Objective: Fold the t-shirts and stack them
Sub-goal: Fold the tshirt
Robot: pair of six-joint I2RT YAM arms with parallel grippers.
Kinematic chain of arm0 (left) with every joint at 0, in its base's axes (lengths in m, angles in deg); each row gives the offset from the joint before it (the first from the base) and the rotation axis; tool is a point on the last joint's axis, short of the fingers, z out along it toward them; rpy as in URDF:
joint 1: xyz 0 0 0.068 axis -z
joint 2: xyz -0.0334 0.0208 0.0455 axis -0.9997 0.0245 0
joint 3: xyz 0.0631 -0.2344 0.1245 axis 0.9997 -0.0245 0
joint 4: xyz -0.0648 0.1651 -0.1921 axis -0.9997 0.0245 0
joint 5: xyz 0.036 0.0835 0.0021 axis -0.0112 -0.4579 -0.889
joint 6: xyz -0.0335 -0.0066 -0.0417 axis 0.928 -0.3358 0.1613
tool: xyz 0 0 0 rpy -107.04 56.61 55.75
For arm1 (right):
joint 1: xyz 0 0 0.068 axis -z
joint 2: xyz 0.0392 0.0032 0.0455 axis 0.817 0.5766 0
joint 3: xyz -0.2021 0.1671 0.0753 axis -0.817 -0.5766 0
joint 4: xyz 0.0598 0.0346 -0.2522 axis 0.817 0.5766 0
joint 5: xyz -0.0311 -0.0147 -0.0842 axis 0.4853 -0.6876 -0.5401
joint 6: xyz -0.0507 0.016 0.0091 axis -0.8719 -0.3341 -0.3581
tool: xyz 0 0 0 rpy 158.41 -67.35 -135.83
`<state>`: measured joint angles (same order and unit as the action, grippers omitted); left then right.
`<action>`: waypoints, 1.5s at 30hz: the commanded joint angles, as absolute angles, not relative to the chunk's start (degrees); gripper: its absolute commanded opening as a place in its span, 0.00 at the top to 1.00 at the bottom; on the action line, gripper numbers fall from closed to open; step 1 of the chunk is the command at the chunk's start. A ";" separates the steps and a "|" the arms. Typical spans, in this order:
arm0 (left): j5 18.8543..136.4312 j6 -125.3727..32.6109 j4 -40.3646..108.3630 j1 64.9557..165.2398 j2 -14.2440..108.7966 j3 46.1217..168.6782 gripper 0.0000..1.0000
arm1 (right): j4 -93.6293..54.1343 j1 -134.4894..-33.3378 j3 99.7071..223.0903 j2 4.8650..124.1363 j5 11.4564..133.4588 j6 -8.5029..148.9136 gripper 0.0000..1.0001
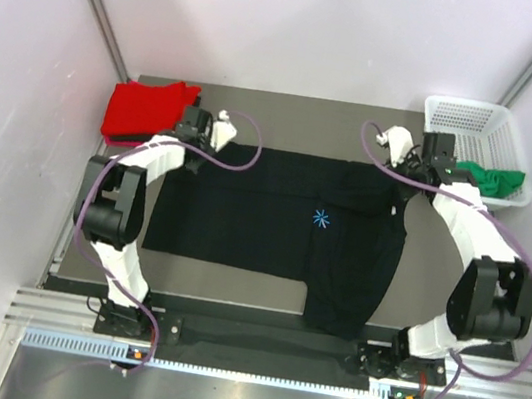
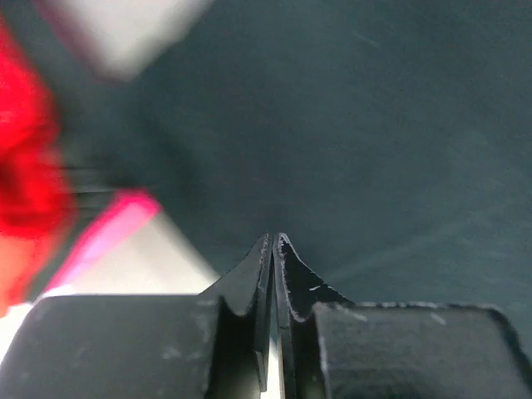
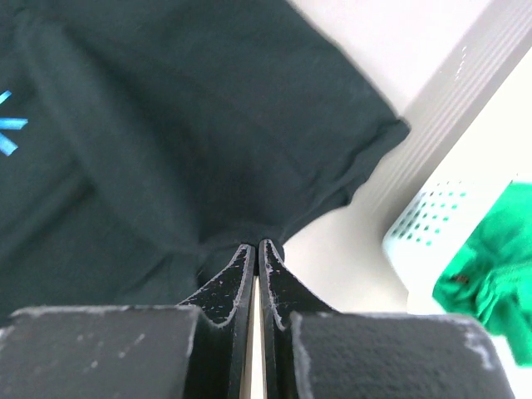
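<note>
The black t-shirt [image 1: 272,226] lies spread sideways over the middle of the worktop [image 1: 288,122], with its blue print [image 1: 321,218] facing up and one sleeve pointing to 6 o'clock. My grippers are over its far edge. My right jaws are shut and empty above it, beside the other sleeve, at about 1 o'clock on the cloth. My left jaws are together at the 11 o'clock corner and seem to hold nothing, though my left wrist view is blurred.

Neither gripper holds the far edge. I judge I will either draw the shirt flat or ready that edge to carry over for a fold.

The red t-shirt [image 1: 143,111] sits folded at 10 o'clock on the worktop, just beside my left jaws. A strip of pink cloth [image 2: 108,234] shows at its edge, so I take that corner for the stack. The green t-shirt [image 1: 492,179] lies in the white basket [image 1: 463,107] at 2 o'clock.
</note>
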<state>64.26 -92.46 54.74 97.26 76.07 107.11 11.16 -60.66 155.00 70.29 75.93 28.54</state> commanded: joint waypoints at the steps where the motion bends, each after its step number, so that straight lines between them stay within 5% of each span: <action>1: 65.78 -89.60 57.29 98.35 77.43 105.11 0.93 | 7.35 -60.94 160.73 75.15 74.93 28.50 1.00; 13: 64.02 -89.34 57.46 98.44 75.59 104.40 0.95 | 2.34 -60.94 181.82 94.77 69.22 30.61 0.96; 17: 64.20 -89.16 57.46 98.53 74.79 103.87 0.95 | 1.63 -61.12 183.06 93.20 66.67 30.69 0.50; 18: 64.28 -89.07 57.46 98.53 74.70 103.87 0.94 | 2.41 -61.20 181.49 92.33 67.27 30.00 0.49; 24: 65.25 -88.37 57.55 99.06 73.65 103.79 0.94 | 14.43 -61.20 169.11 83.01 85.52 20.42 0.64; 45: 62.00 -89.43 59.04 99.76 74.70 103.70 0.94 | 24.30 -63.40 174.01 97.15 91.89 13.29 0.64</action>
